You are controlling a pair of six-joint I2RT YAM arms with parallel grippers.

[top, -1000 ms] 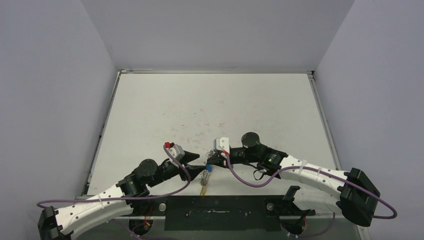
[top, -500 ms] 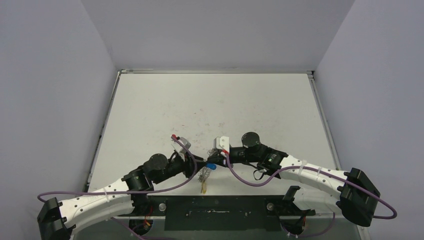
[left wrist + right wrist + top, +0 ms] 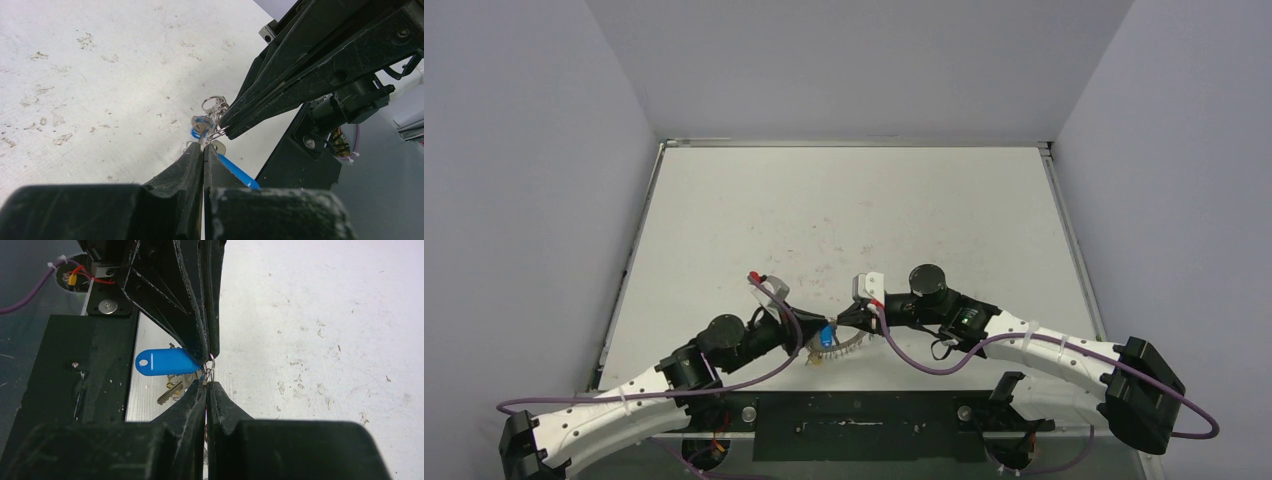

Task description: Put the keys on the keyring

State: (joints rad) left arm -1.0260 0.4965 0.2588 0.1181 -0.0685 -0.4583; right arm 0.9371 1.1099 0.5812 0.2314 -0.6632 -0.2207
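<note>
So, two pinches on one keyring (image 3: 215, 107)
left gripper (image 3: 203, 149) and right gripper (image 3: 206, 384) both clamped tight on its wire, tips nearly touching; a blue tag (image 3: 165, 362) hangs just beside them

I see a scuffed white rectangular tabletop (image 3: 844, 200) filling the frame's middle. Plain pale grey walls (image 3: 854, 60) enclose it left, top, right.

Scuffed white table (image 3: 844, 210), grey walls (image 3: 524, 150)
</note>
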